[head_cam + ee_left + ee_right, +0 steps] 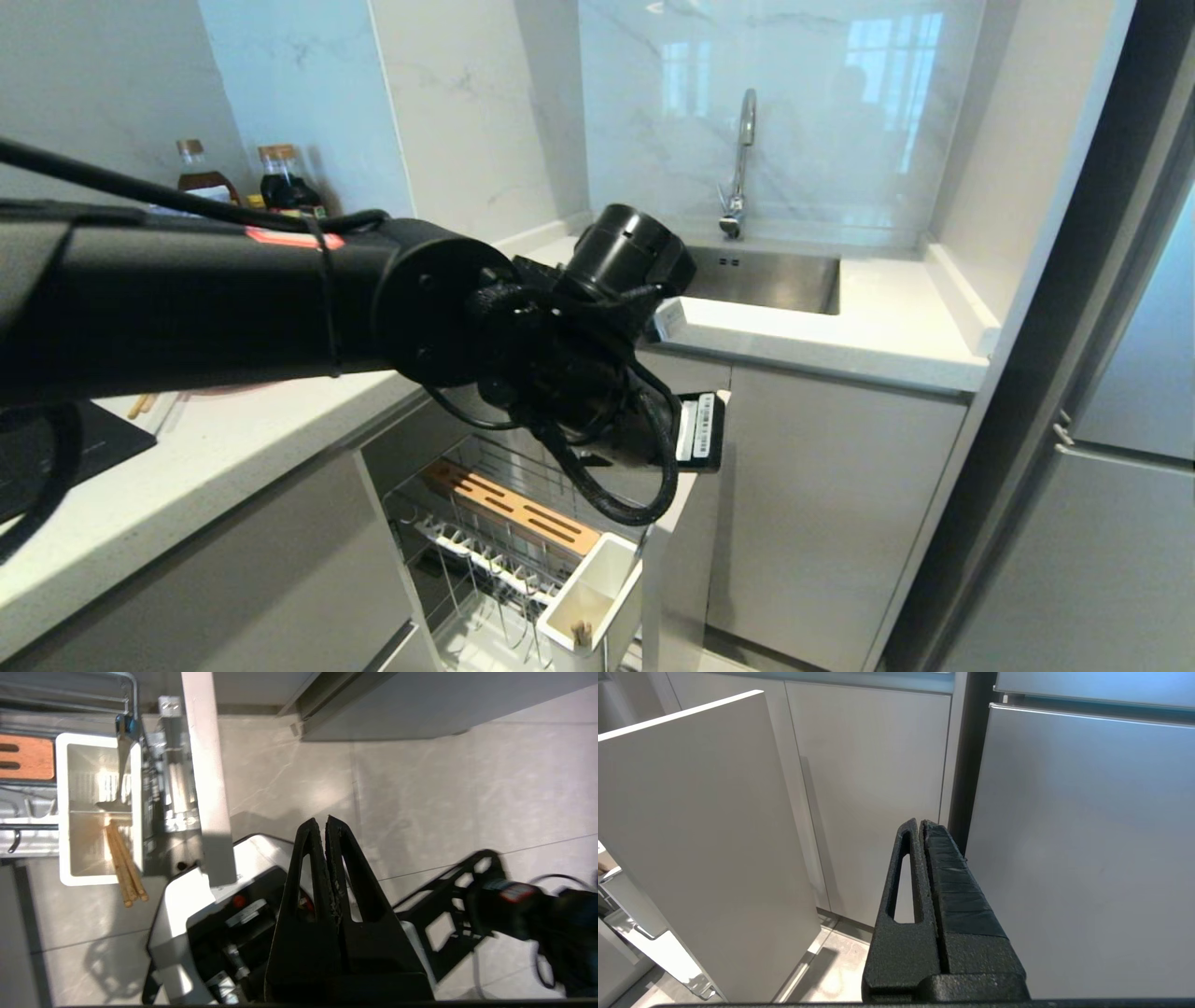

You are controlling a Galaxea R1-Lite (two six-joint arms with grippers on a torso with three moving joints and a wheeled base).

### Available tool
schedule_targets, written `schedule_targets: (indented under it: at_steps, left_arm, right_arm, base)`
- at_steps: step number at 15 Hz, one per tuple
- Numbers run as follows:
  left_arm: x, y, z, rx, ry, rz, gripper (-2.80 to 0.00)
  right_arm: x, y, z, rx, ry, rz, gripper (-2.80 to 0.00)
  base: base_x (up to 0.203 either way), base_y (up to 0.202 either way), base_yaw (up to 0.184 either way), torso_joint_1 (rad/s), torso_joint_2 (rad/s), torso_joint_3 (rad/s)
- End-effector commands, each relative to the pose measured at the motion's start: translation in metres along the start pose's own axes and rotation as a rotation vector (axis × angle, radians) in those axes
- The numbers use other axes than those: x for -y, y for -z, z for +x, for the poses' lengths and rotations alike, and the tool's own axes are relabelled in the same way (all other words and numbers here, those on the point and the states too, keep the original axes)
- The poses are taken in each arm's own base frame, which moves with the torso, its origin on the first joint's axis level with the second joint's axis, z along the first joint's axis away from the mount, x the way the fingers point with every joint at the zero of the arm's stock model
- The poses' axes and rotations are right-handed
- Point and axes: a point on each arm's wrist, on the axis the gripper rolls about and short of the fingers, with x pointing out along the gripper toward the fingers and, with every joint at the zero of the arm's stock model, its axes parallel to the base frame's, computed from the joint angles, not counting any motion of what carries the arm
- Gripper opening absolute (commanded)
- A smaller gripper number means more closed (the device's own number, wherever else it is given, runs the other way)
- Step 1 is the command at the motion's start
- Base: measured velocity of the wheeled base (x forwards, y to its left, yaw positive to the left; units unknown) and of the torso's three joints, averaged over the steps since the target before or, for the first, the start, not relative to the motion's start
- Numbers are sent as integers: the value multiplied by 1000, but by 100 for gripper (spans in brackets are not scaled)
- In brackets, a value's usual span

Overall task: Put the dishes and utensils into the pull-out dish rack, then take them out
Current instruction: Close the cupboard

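The pull-out dish rack stands drawn out below the counter, a chrome wire basket behind its pale-grey front. Its white utensil box holds the wooden chopsticks, which lean out over the rim, and a slim metal spoon. The box also shows in the head view with chopstick tips inside. My left gripper is shut and empty. It points down over the floor, beside the rack's front and clear of the box. My right gripper hangs parked and shut before the cabinet doors. The dishes are hidden.
My left arm crosses the head view above the counter. A wooden slotted block lies in the rack's upper tier. The sink and tap are at the back, bottles at back left, a fridge to the right.
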Motion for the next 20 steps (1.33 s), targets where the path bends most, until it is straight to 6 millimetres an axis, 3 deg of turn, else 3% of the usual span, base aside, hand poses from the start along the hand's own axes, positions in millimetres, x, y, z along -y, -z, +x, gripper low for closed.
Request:
schedule_targets:
  at_steps: [1, 9, 20]
  left_arm:
    - [-2, 7, 27, -58, -39, 6, -280]
    - [-12, 20, 80, -145, -142, 10, -280]
    - [-16, 23, 91, -100, -296, 30, -280]
  right_arm:
    - [0, 0, 0, 0, 0, 0, -280]
    - [0, 0, 0, 0, 0, 0, -280]
    - [0, 0, 0, 0, 0, 0, -280]
  base:
    - [0, 0, 0, 0, 0, 0]
    - [0, 0, 0, 0, 0, 0]
    - [0, 0, 0, 0, 0, 0]
